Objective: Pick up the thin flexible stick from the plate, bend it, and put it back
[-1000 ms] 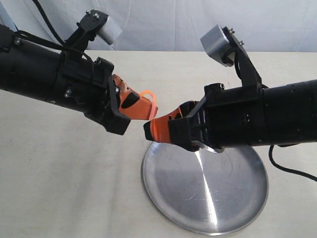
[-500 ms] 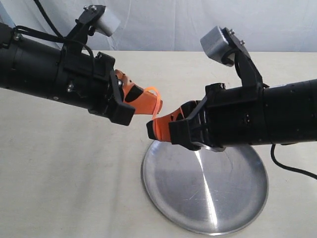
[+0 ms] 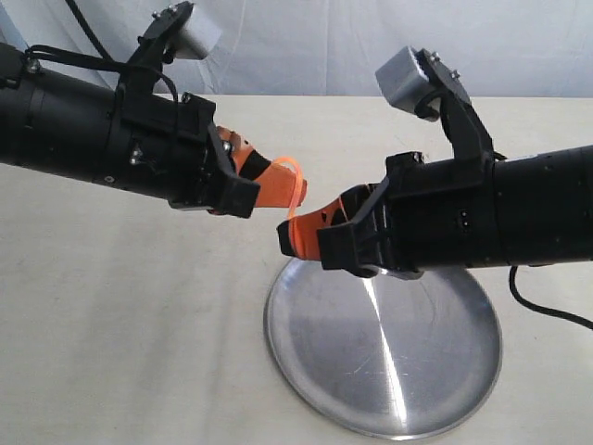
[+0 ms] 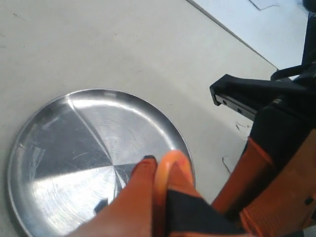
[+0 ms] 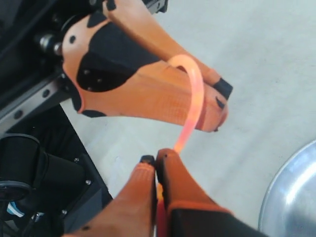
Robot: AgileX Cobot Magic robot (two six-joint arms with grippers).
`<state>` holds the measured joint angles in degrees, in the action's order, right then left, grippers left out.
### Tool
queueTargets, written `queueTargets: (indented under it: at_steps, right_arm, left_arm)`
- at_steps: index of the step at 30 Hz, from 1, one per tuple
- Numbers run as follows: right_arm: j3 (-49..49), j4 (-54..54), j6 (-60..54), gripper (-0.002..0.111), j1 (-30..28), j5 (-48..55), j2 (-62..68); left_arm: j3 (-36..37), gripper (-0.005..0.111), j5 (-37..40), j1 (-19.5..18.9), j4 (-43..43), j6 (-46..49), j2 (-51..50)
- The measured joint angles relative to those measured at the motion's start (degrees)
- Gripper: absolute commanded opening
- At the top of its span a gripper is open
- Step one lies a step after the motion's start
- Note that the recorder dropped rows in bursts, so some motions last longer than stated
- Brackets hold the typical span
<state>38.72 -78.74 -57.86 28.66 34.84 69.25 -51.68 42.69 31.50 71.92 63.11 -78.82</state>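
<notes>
The thin flexible stick [image 3: 297, 188] is curved into a tight red-orange arc in the air above the far-left rim of the plate [image 3: 408, 362]. Both grippers are shut on it, one at each end. My left gripper [image 3: 298, 197] pinches one end; in the left wrist view the stick [image 4: 165, 173] loops out between its fingertips. My right gripper [image 3: 286, 235] pinches the other end just below and slightly left. In the right wrist view the stick [image 5: 193, 98] arches from my right gripper [image 5: 155, 159] up over the left gripper's fingers [image 5: 163, 94]. The steel plate [image 4: 59, 148] lies bare beneath.
A pale tabletop [image 3: 130, 315] surrounds the plate. A white backdrop [image 3: 306, 46] hangs behind the table's far edge. The two black arms nearly meet above the plate's rim, with their wrist cameras [image 3: 408, 79] sticking up.
The left gripper has moved right and a little up, slightly farther from the right gripper. The stick's arc between them has grown a little taller. The right gripper has barely moved.
</notes>
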Motion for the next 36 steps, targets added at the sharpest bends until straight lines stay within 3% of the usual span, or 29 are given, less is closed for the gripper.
queueTargets:
  at_steps: [12,36]
  right_arm:
    - [0.2,4.9,-1.1,-0.001,0.0,0.0,0.0]
    - [0.5,15.1,-13.9,-0.001,0.0,-0.4,-0.2]
  left_arm:
    - [0.2,0.000,0.2,0.0,-0.1,-3.7,-0.1]
    - [0.5,0.000,2.1,0.0,0.0,-5.4,-0.6]
